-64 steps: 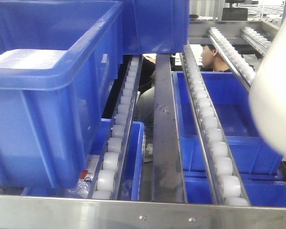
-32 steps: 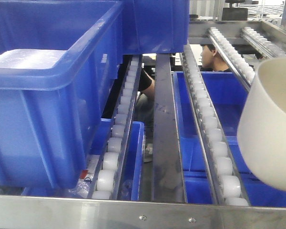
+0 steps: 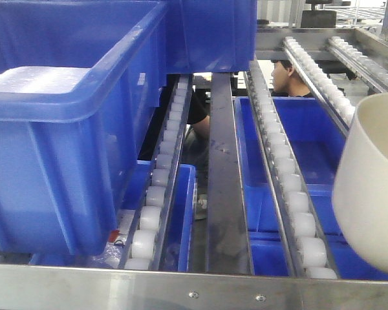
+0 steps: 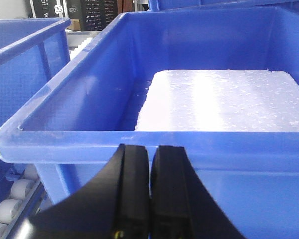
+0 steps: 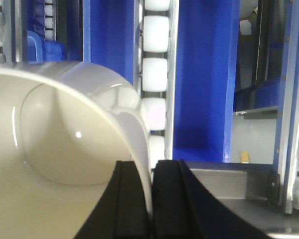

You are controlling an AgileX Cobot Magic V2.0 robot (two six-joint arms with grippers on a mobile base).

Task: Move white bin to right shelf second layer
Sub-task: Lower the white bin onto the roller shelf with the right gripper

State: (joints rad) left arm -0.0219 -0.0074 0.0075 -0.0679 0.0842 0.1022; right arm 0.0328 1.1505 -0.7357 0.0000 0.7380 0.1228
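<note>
The right claw (image 5: 150,199) pinches the thin wall of the white bin (image 5: 55,164) between its two black fingers (image 5: 132,204), one finger inside the bin and one outside. The bin's hollow opens to the left of this claw, smooth and shiny. In the front view the white bin (image 3: 372,194) hangs at the right edge, tipped, above the roller rails of the shelf (image 3: 291,194) and the steel front lip (image 3: 194,290), and I cannot tell if it touches them. Past the claw, a row of white rollers (image 5: 154,74) runs away from it, with blue walls on both sides. The left claw (image 4: 150,194) has its two black fingers (image 4: 170,199) pressed almost together with only a thin crack between them and nothing held. Right in front of this claw sits a big blue crate (image 4: 189,144), very close to its rim, and a flat white block (image 4: 219,99) lies inside the crate. More rollers (image 4: 12,211) show low to the left of that claw.
</note>
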